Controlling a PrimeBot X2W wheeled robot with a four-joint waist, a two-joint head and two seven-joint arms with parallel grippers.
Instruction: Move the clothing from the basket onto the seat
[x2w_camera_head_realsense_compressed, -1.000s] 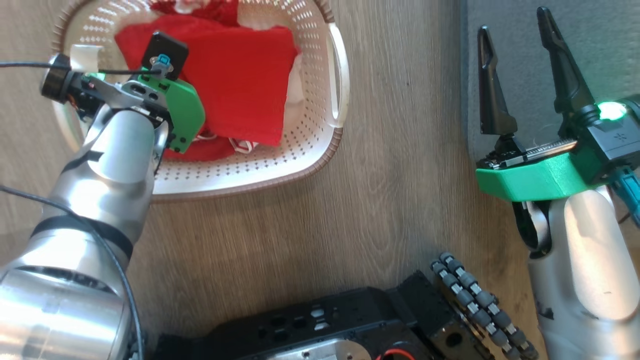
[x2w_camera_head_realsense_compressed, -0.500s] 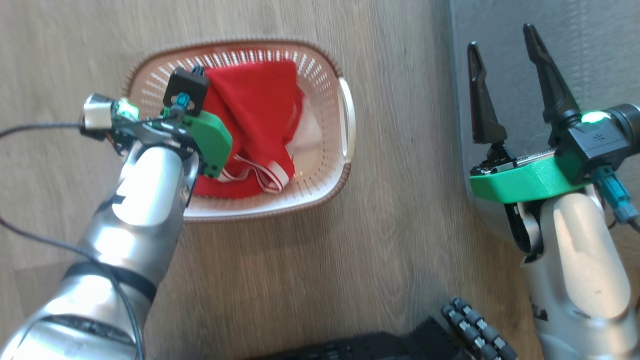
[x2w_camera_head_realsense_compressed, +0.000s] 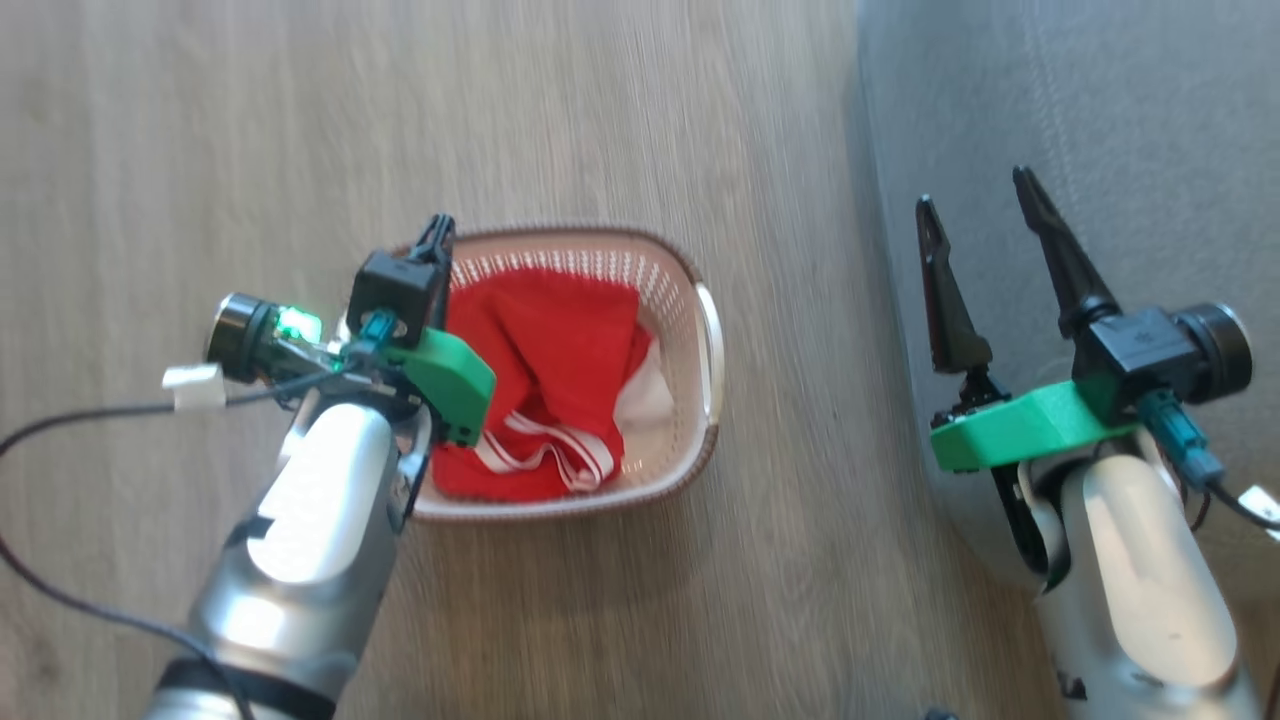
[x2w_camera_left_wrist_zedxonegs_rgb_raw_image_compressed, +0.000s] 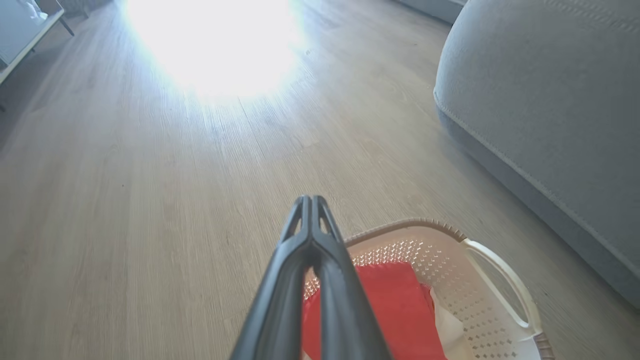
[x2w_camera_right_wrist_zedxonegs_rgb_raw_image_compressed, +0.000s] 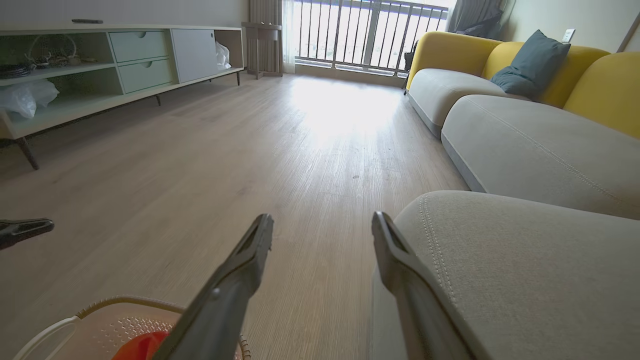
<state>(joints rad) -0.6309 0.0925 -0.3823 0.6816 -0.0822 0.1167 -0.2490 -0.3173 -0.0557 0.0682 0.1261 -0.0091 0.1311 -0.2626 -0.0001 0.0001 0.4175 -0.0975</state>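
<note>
Left gripper (x2w_camera_left_wrist_zedxonegs_rgb_raw_image_compressed: 310, 206) is hanging over the rim of the basket (x2w_camera_head_realsense_compressed: 704, 440) with its fingers pressed together and nothing pinched between them. The right gripper (x2w_camera_head_realsense_compressed: 973, 192) is hovering spread and empty over the edge of the seat (x2w_camera_head_realsense_compressed: 1100, 120). The clothing (x2w_camera_head_realsense_compressed: 560, 340) is all lying bunched inside the basket, which is sitting on the wood floor (x2w_camera_head_realsense_compressed: 300, 120) near the seat but apart from it, and nothing red is lying on the cushion. Likely risks: if the left arm is dropping with the fingers together, it is only poking the fabric or jamming a tip into the perforated wall, not grabbing. The basket is looking light, so a pull on tangled cloth is probably dragging or tipping it. The white striped trim (x2w_camera_head_realsense_compressed: 545, 455) is looping loose near the front, so a pinch there is risking a thin hold that slips, or is hauling up two garments at once. On the carry, the hanging cloth is probably trailing across the floor gap or dropping short on the seat's rounded edge and sliding off. The right gripper is sitting on the likely drop path, so the arms may be crowding each other.
</note>
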